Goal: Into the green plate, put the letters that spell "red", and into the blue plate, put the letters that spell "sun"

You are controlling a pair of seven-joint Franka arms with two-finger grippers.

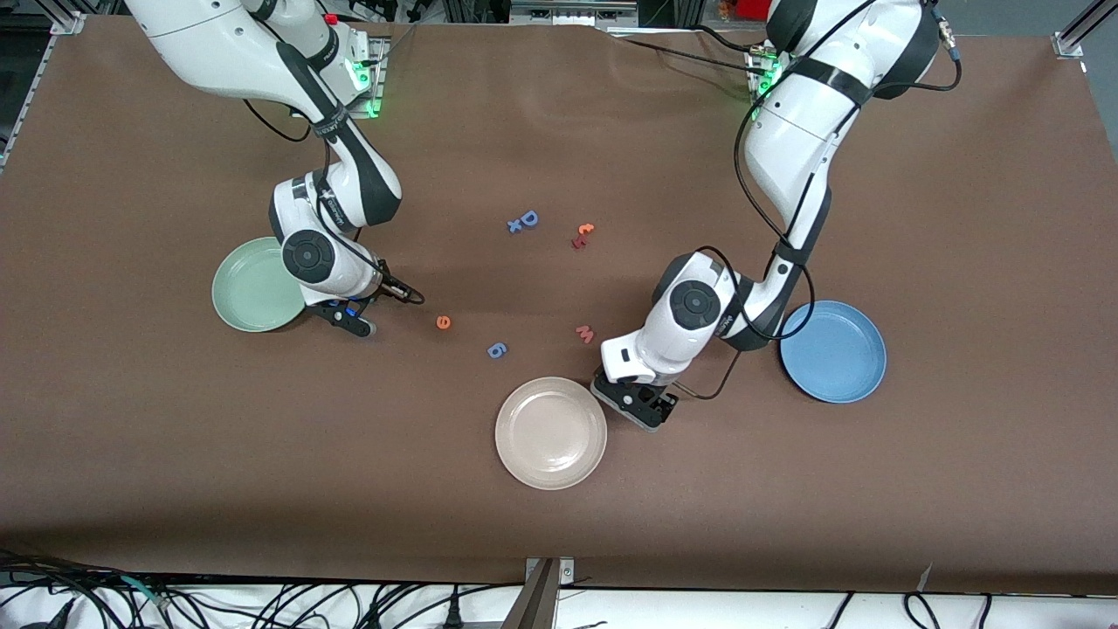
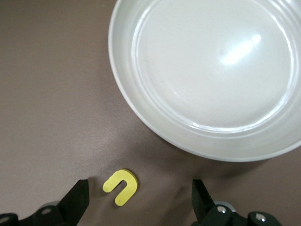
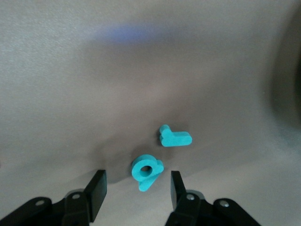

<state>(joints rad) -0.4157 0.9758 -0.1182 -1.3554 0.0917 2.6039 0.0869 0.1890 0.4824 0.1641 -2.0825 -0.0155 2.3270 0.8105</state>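
My right gripper (image 1: 354, 319) is low over the table beside the green plate (image 1: 249, 288). In the right wrist view it (image 3: 137, 190) is open, and the teal "d" (image 3: 146, 172) lies on the table between its fingers with a gap on each side. The teal "r" (image 3: 174, 136) lies just past the "d". The orange "e" (image 1: 444, 322) lies on the table nearby. My left gripper (image 1: 645, 409) is low beside the beige plate. It (image 2: 139, 200) is open around the yellow "u" (image 2: 121, 186), which lies flat. The blue plate (image 1: 834, 349) sits toward the left arm's end.
An off-white beige plate (image 1: 550, 432) (image 2: 207, 80) sits close to the left gripper. A blue "g" (image 1: 496, 350) and a pinkish "w" (image 1: 584, 333) lie mid-table. A blue "D" (image 1: 527, 219) and two small orange-red letters (image 1: 583, 236) lie nearer the bases.
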